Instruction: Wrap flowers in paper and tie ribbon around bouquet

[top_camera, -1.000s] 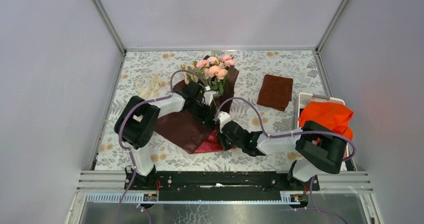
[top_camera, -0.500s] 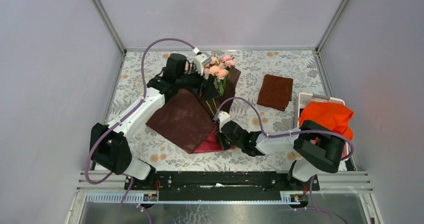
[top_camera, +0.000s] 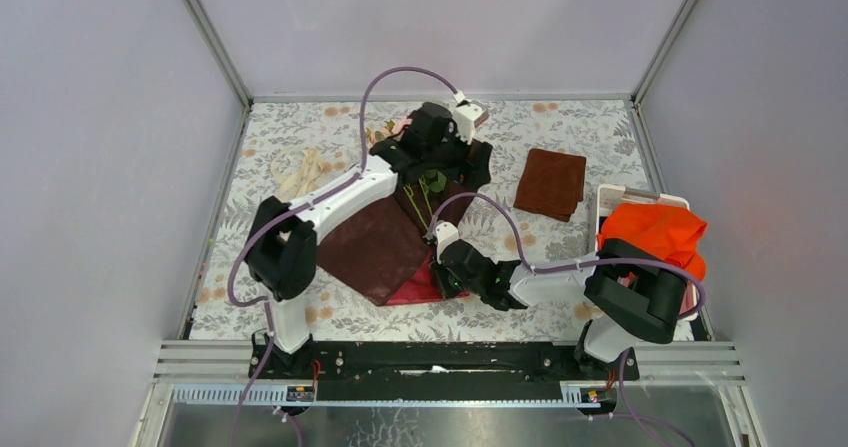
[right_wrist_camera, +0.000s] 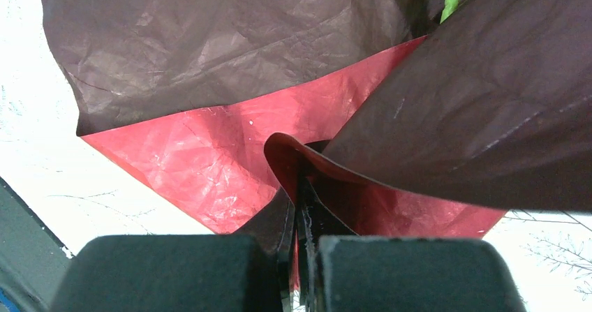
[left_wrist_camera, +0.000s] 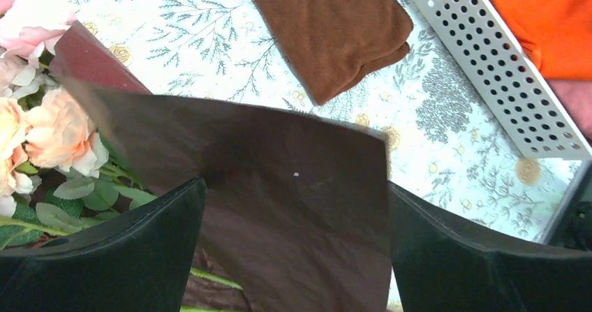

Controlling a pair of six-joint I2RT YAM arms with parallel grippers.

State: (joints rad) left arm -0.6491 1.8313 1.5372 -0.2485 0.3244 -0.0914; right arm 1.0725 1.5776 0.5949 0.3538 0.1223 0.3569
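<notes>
one thin crinkled paper point(right_wrist_camera: 209, 151) | crimson/maroon | pinched in right pincer point(right_wrist_camera: 301, 250)

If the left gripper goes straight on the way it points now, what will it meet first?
Probably the paper: its dark flap stands right ahead of the open left gripper. Depth is unclear.

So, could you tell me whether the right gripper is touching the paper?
Touching: the right wrist view shows the right gripper shut on a fold of the paper, pinched between its jaws.
</notes>
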